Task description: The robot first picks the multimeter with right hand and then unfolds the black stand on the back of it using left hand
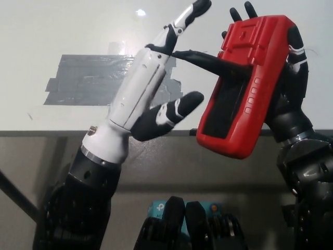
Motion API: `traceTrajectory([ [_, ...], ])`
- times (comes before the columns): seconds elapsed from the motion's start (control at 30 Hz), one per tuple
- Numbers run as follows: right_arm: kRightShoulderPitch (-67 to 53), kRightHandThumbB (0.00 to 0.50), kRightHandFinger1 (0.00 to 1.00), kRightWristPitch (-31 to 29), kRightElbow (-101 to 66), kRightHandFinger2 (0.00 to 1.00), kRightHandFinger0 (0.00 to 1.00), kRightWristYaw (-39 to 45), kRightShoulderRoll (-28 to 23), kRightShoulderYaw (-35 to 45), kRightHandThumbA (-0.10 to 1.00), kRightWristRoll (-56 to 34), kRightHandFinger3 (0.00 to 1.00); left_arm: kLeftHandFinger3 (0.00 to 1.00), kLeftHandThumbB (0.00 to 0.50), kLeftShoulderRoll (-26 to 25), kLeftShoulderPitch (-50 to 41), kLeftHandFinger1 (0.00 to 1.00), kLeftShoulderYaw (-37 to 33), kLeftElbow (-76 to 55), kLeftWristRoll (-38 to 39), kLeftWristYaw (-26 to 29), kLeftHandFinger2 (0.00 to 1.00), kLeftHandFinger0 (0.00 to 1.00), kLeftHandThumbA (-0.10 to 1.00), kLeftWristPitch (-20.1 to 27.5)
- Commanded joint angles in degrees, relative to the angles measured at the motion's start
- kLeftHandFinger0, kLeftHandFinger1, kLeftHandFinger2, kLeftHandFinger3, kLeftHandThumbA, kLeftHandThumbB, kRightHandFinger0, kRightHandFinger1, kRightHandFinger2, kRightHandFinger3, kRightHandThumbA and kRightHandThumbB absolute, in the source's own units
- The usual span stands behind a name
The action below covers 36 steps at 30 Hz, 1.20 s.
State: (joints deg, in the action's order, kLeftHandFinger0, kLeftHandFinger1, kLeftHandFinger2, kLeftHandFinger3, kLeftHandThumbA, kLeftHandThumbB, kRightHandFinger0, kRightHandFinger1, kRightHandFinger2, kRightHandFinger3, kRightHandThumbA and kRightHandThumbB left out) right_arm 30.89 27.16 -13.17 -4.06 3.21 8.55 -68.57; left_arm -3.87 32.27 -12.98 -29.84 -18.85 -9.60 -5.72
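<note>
bright, even overhead light; a small glare spot on the white table (62, 26); soft shadows, picture fairly sharp.

Multimeter (248, 83) at right of frame, gripped by right hand (289, 88) behind it. Stand (205, 60) jutting left from its upper part. Left hand (156, 88) at centre-left, beside stand. Tape patch (86, 80) on table (62, 31) behind, left.
</note>
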Motion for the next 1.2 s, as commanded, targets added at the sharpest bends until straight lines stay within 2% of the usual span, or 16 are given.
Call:
traceTrajectory([
  [0.0,3.64,0.145,0.15,-0.38,-1.96,0.79,0.0,0.5,0.14,0.76,-0.1,-2.14,0.75,1.0,0.378,0.38,-0.11,1.0,-1.28,-1.86,-1.0,-0.84,1.0,1.0,1.0,2.22],
  [0.27,4.06,0.151,0.13,-0.32,-3.01,0.78,0.0,-0.28,-0.17,1.02,-0.1,-1.95,0.71,1.0,0.379,0.05,-1.65,1.0,-2.47,-2.11,-1.4,-1.2,1.0,1.0,1.0,3.42],
  [0.37,4.57,0.14,0.24,-0.27,-3.43,0.9,0.0,0.04,-0.33,1.12,-0.1,-2.65,0.79,1.0,0.362,-0.01,-2.33,1.0,-2.36,-2.01,-1.37,-0.95,1.0,1.0,1.0,3.86],
  [0.4,4.67,0.143,0.25,-0.27,-3.68,0.91,0.0,-0.01,-0.38,1.17,-0.1,-2.79,0.79,1.0,0.36,0.01,-2.62,1.0,-2.38,-1.93,-1.42,-0.86,1.0,1.0,1.0,4.04],
  [0.43,4.82,0.117,0.28,-0.32,-3.74,0.93,0.0,0.36,-0.49,1.23,-0.1,-3.03,0.83,1.0,0.359,0.07,-2.86,1.0,-2.39,-1.87,-1.56,-0.8,1.0,1.0,1.0,4.14],
  [0.5,5.37,0.118,0.32,-0.41,-3.91,0.91,0.0,0.43,-0.76,1.45,-0.1,-3.33,0.87,1.0,0.347,0.29,-3.46,1.0,-2.44,-1.64,-1.58,-0.6,1.0,1.0,1.0,4.72],
  [0.53,5.74,0.119,0.32,-0.4,-4.05,0.91,0.0,0.11,-0.77,1.64,-0.1,-3.81,0.82,1.0,0.347,0.41,-3.83,1.0,-2.47,-1.68,-1.36,-0.67,1.0,1.0,1.0,4.69],
  [0.6,6.57,0.146,0.28,-0.75,-5.06,0.84,0.0,-1.8,-0.52,1.98,-0.1,-3.78,0.61,1.0,0.352,0.64,-4.55,1.0,-2.57,-1.64,-1.13,-0.61,1.0,1.0,1.0,4.82],
  [0.67,7.14,0.139,0.26,-0.93,-5.85,0.82,0.0,-3.01,-0.39,2.18,-0.1,-3.77,0.59,1.0,0.353,0.75,-4.95,1.0,-2.69,-1.65,-1.43,-0.58,1.0,1.0,1.0,5.02],
  [0.7,7.7,0.137,0.25,-0.82,-6.59,0.85,0.0,-4.98,-0.03,2.59,-0.1,-4.95,0.66,1.0,0.362,0.98,-5.35,1.0,-2.78,-1.71,-1.66,-0.51,1.0,1.0,1.0,4.89],
  [0.77,8.09,0.126,0.25,-1.07,-7.32,0.87,0.0,-5.75,0.17,2.68,-0.1,-4.65,0.7,1.0,0.367,1.16,-5.68,1.0,-2.84,-1.77,-1.76,-0.53,1.0,1.0,1.0,4.76],
  [0.87,9.42,0.102,0.26,-2.15,-8.83,0.86,0.0,-7.01,1.04,3.15,-0.1,-5.07,0.85,1.0,0.369,1.54,-6.53,1.0,-3.05,-1.84,-2.01,-0.54,1.0,1.0,1.0,4.96],
  [0.9,10.59,0.092,0.34,-2.43,-9.03,0.9,0.0,-7.58,1.54,3.35,-0.1,-6.31,0.94,1.0,0.365,1.52,-6.51,1.0,-2.89,-1.76,-1.92,-0.49,1.0,1.0,1.0,5.19],
  [0.93,11.02,0.087,0.35,-2.62,-9.36,0.9,0.0,-7.95,1.8,3.46,-0.1,-6.74,0.98,1.0,0.366,1.59,-6.59,1.0,-2.89,-1.75,-1.78,-0.54,1.0,1.0,1.0,5.18],
  [1.03,12.38,0.076,0.4,-3.6,-10.69,0.88,0.0,-9.41,2.75,3.77,-0.1,-7.11,1.0,1.0,0.361,1.83,-6.94,1.0,-2.98,-1.8,-2.01,-0.68,1.0,1.0,1.0,5.33],
  [1.17,14.05,0.066,0.38,-5.55,-12.69,0.8,0.0,-13.46,5.23,4.08,-0.1,-5.9,1.0,1.0,0.359,2.45,-7.39,1.0,-3.1,-2.26,-2.12,-0.6,1.0,1.0,1.0,4.86],
])
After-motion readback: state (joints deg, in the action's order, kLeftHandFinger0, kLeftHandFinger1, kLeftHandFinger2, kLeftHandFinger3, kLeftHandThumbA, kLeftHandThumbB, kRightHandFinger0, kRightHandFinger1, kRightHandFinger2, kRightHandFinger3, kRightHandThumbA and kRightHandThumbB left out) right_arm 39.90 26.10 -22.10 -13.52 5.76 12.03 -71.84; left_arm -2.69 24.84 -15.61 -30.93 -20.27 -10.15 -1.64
